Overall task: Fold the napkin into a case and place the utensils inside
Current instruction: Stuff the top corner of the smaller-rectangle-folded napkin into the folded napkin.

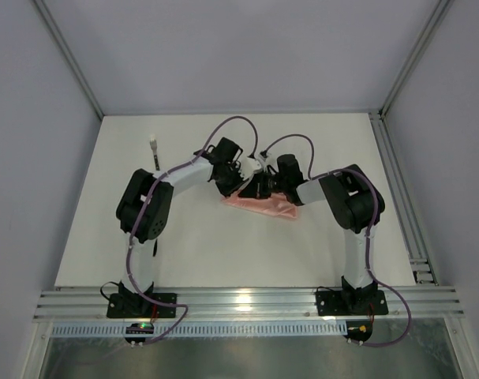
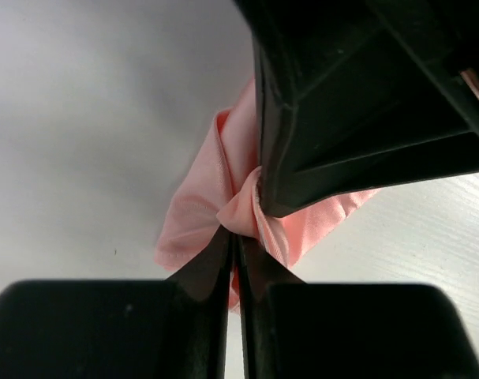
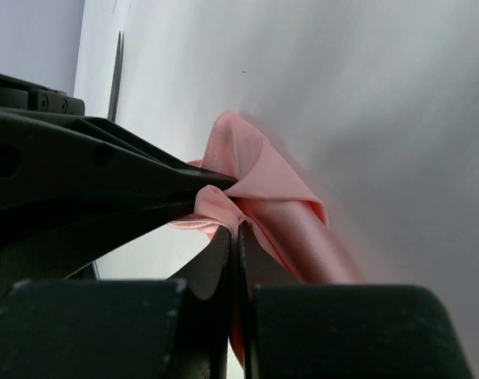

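Table (image 1: 184,253), napkin (image 1: 264,208) between both hands (image 2: 233,235) (image 3: 235,229)

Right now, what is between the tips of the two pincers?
Only a bunched fold of the pink napkin. The left pincer and right pincer both pinch it, with their tips nearly meeting. Both wrist views show this.

The top camera looks down from high above and behind the arm bases (image 1: 136,302) — they sit at the bottom of the frame — and sees the whole table (image 1: 223,253) from far. The left wrist camera looks along the left gripper (image 2: 233,241), the right one along the right gripper (image 3: 233,233), both very close. All three views share the napkin (image 1: 263,208).
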### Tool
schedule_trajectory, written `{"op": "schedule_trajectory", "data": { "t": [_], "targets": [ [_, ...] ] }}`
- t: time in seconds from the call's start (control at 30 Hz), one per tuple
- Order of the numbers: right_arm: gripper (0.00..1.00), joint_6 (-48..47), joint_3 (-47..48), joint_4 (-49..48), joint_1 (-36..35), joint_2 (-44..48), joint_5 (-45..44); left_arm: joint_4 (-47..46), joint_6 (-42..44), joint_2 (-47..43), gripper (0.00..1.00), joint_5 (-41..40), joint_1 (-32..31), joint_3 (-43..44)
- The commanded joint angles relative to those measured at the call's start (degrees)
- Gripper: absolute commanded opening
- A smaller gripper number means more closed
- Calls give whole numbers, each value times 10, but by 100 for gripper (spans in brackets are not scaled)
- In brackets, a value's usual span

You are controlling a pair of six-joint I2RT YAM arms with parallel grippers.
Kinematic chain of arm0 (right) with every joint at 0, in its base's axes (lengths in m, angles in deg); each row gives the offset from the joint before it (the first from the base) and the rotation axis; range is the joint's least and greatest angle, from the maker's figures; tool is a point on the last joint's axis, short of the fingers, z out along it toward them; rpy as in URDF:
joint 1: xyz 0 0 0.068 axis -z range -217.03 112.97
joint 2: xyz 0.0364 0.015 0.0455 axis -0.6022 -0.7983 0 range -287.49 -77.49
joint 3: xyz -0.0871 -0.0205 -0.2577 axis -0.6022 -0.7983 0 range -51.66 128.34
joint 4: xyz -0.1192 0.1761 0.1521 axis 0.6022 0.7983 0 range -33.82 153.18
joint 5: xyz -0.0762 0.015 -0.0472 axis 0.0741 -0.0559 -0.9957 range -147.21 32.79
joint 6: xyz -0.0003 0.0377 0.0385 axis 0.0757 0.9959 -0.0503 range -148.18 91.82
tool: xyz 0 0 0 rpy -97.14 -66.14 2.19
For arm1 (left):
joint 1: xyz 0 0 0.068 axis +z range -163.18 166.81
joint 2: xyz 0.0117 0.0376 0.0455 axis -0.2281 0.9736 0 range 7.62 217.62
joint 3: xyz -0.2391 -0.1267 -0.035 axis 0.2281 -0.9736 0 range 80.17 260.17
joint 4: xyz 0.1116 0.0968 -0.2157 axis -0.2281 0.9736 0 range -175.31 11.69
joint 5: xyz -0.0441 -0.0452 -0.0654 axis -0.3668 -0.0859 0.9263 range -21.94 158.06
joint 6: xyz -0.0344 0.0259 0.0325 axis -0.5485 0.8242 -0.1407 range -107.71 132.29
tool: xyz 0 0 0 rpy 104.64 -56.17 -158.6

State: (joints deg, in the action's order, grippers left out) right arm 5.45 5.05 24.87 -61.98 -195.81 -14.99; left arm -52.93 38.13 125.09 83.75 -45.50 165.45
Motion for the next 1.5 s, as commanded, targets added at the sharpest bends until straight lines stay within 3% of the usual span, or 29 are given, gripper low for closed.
{"op": "schedule_trajectory", "data": {
  "t": [0.0,0.27,0.4,0.57,0.7,0.97,1.17,1.27,1.47],
  "targets": [
    [4,29,14,-32,2,5,-40,21,19,-19,5,22,-3,-10],
    [4,-40,66,70,-2,-19,-38,9,-2,-21,5,28,-2,0],
    [4,-54,60,90,-6,-11,-42,9,-32,-21,5,72,7,16],
    [4,-67,74,139,-11,1,-99,27,-60,-27,5,124,26,24],
    [4,-108,100,237,-47,22,-189,26,-69,-36,5,135,34,9],
    [4,-74,94,267,-88,41,-316,-1,-90,-78,6,167,37,-13],
    [4,-81,148,330,-99,17,-330,6,-86,-84,5,196,41,-16],
    [4,-70,140,317,-101,20,-338,14,-80,-81,6,214,42,-13],
    [4,-75,147,322,-101,17,-326,5,-82,-82,10,164,65,-30]
  ]
}}
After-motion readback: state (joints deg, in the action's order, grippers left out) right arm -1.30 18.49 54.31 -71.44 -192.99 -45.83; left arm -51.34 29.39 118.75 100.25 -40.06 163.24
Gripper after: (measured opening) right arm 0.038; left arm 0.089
